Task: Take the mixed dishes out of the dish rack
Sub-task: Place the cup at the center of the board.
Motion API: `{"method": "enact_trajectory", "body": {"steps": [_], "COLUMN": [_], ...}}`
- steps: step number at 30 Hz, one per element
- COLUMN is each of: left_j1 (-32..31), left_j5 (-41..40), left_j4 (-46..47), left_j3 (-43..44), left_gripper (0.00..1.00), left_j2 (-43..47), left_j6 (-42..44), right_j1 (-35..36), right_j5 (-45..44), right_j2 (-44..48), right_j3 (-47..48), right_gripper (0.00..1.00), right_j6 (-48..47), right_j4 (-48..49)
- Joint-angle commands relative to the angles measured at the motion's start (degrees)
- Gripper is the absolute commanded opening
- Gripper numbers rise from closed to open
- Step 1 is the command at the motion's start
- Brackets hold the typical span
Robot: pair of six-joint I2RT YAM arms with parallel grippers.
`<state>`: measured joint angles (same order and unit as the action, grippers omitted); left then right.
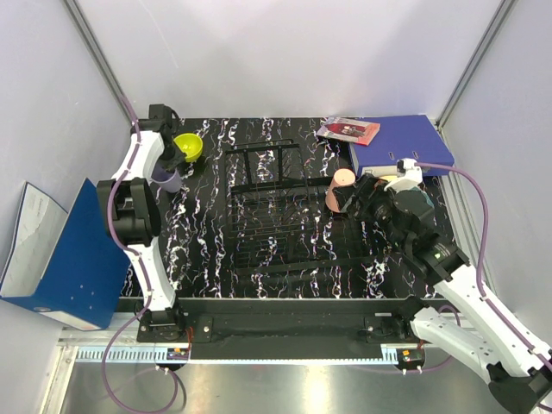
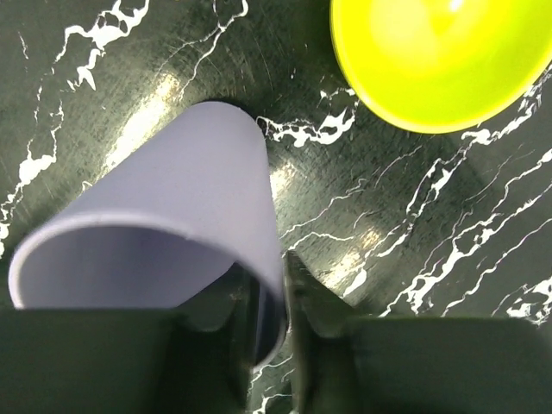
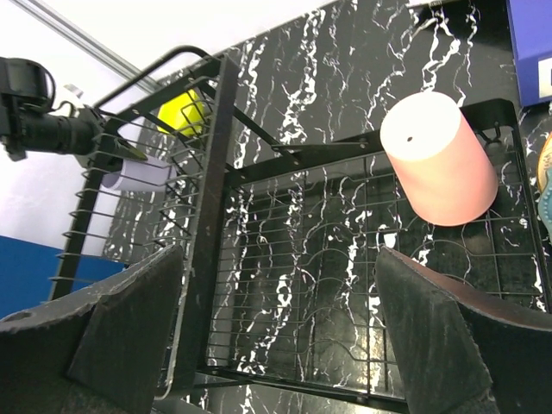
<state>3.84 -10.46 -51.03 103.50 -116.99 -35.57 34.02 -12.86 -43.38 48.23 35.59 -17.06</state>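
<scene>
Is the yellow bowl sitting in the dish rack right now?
No, the small yellow bowl sits on the bare marble tabletop, close to the lavender cup, with no rack wires under it.

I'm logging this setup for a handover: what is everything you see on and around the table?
table: one, black with white veins, under everything
dish rack: one, black wire, table centre
pink cup: one, pink, rack's right end
lavender cup: one, lavender, left of the rack
yellow bowl: one, yellow, beyond the lavender cup
booklet: one, red-patterned, far right
right binder: one, blue, far-right corner
left binder: one, blue, leaning off the table's left edge
left claw: one, black, fingers astride the lavender cup's rim
right claw: one, black, open, over the rack's right end
</scene>
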Motion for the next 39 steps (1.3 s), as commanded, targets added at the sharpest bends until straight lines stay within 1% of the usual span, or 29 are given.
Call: {"method": "enact_trajectory", "body": {"steps": [1, 3, 4, 10, 12, 13, 18, 20, 23, 24, 26, 28, 29, 30, 31, 32, 34, 35, 36, 39], "left_j1": [0.2, 0.2, 0.3, 0.5, 0.5, 0.5, 0.3, -0.5, -3.2, -3.5, -7.2, -9.7, -12.4, -13.8, -14.9, -17.1, -18.5, -19.7, -20.2, -21.3], "left_j5": [1.7, 1.7, 1.7, 2.5, 2.4, 2.3, 2.9, 3.7, 3.5, 3.6, 3.9, 3.8, 3.4, 3.2, 2.9, 2.2, 2.2, 2.3, 2.7, 3.3], "left_j4": [-0.7, -1.4, -1.5, -4.8, -5.0, -5.1, -5.1, -4.1, -2.0, -1.5, 0.6, 3.3, 4.3, 5.4, 7.3, 8.2, 10.5, 10.9, 11.5, 12.1], "left_j3": [3.5, 4.2, 4.9, 10.0, 11.1, 11.2, 10.7, 9.7, 7.9, 6.9, 5.6, 2.6, -0.2, -1.6, -3.2, -6.4, -9.4, -11.5, -12.5, -15.6], "left_gripper": [0.31, 0.36, 0.4, 0.52, 0.55, 0.58, 0.64, 0.66, 0.69, 0.72, 0.75, 0.8, 0.86, 0.91, 0.93, 0.94, 0.98, 0.98, 0.99, 0.99], "left_j2": [0.4, 1.7, 2.3, 5.5, 7.6, 9.5, 16.3, 20.7, 26.9, 28.3, 32.6, 36.9, 38.2, 39.7, 42.3, 43.6, 47.0, 48.0, 49.5, 51.3], "left_j6": [2.0, 2.3, 2.4, 2.2, 1.7, 1.5, -0.6, -1.5, -2.0, -2.1, -2.2, -1.8, -1.5, -1.2, -1.1, -1.1, -1.0, -1.1, -1.0, -0.6], "right_j1": [0.0, 0.0, 0.0, 0.0, 0.0, 0.0, 0.0, 0.0, 0.0, 0.0, -0.1, -0.9, -1.2, -1.8, -2.5, -2.9, -3.9, -4.1, -4.3, -4.7], "right_j5": [-0.9, -0.9, -0.9, -0.1, 0.1, 0.2, -2.4, -4.0, -8.4, -9.6, -13.5, -15.4, -15.7, -15.7, -15.7, -15.8, -15.9, -15.9, -16.1, -16.6], "right_j2": [-0.9, -0.9, -0.9, -1.4, -1.6, -1.7, -2.8, -3.6, -6.4, -7.3, -10.5, -14.2, -15.4, -18.0, -19.4, -20.7, -25.0, -26.3, -29.1, -33.6], "right_j3": [0.6, 0.5, 0.4, 0.4, 0.5, 0.5, 1.7, 2.6, 4.9, 5.8, 7.0, 8.5, 9.1, 10.1, 10.7, 11.2, 13.0, 14.3, 15.0, 18.4], "right_gripper": [1.0, 1.0, 1.0, 1.0, 1.0, 1.0, 0.99, 1.0, 1.0, 1.0, 1.0, 1.0, 0.99, 1.0, 1.0, 1.0, 1.0, 1.0, 1.0, 1.0], "right_j6": [-1.2, -1.2, -1.2, -0.8, -0.7, -0.8, -3.2, -4.2, -6.6, -8.0, -9.1, -10.0, -10.0, -9.8, -9.7, -9.6, -9.5, -9.8, -10.3, -11.3], "right_j4": [1.8, 1.9, 2.1, 2.9, 3.1, 3.2, 2.6, 1.9, -0.2, -0.5, -1.4, -1.7, -2.0, -2.2, -2.0, -2.1, -1.8, -1.7, -1.2, -1.0]}}
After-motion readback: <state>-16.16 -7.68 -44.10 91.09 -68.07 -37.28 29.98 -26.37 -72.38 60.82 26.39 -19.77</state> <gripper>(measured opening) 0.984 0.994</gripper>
